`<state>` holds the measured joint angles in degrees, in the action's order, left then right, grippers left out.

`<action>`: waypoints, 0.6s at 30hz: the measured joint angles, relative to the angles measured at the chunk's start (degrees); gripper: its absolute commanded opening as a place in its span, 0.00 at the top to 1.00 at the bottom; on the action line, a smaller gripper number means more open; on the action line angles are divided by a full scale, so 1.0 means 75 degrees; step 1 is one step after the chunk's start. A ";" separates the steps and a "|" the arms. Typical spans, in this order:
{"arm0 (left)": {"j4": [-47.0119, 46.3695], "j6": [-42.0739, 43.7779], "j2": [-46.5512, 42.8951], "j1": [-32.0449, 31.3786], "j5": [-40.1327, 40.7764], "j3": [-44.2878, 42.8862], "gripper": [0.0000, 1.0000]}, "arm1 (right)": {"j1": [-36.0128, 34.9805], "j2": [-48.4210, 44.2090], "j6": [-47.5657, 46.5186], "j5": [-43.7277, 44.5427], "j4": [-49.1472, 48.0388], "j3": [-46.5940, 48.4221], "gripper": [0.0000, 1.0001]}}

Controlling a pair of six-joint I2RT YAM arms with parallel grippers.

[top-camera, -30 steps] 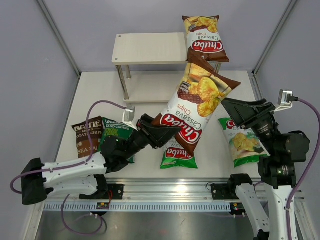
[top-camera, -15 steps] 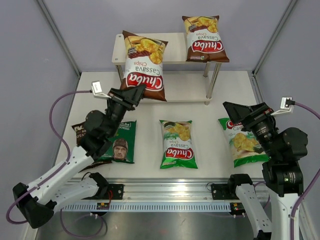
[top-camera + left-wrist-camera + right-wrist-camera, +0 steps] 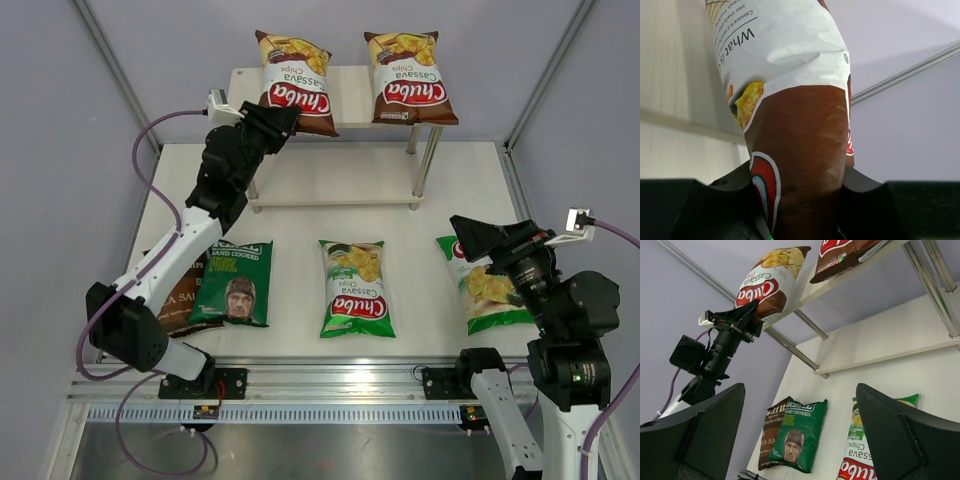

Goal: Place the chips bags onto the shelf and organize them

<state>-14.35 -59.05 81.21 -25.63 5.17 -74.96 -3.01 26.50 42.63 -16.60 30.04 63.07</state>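
Four bags lie up front on the counter (image 3: 300, 225): the Kettle bag (image 3: 172, 300) and man's-face bag (image 3: 236, 283) around 8 o'clock, the middle green Chuba bag (image 3: 357, 288) at 6, and the right green Chuba bag (image 3: 487, 290) at 4, just under the right end effector (image 3: 475, 235), which is wide open with nothing in it. Further back, the left end effector (image 3: 268, 120) is clamped on the near end of a brown-red Chuba bag (image 3: 292, 85). That bag runs toward 1 o'clock from it, long axis near-to-far, over the left half of the shelf (image 3: 345, 95) top board, parallel to its twin (image 3: 408, 80) on the right. Can't tell if it's lying flat. Seems like letting go comes next.
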 measured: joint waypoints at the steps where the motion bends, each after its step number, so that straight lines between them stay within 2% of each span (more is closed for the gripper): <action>1: 0.0032 -0.0020 0.0271 0.0044 -0.0096 -0.0274 1.00 | 0.0000 -0.0020 -0.0032 0.0012 0.0006 0.0000 0.00; 7: 0.0522 -0.0184 0.1466 0.0125 -0.0635 -0.1478 1.00 | 0.0000 -0.0093 -0.0146 0.0070 0.0067 0.0000 0.00; 18: 0.0087 -0.0597 0.2154 0.0085 -0.0883 -0.1827 1.00 | 0.0000 -0.0402 -0.0172 0.0085 0.0213 0.0000 0.00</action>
<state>-13.69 -63.53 97.36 -24.99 -1.45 -88.66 -3.01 23.49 41.34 -15.97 31.64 63.07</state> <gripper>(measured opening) 0.366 0.993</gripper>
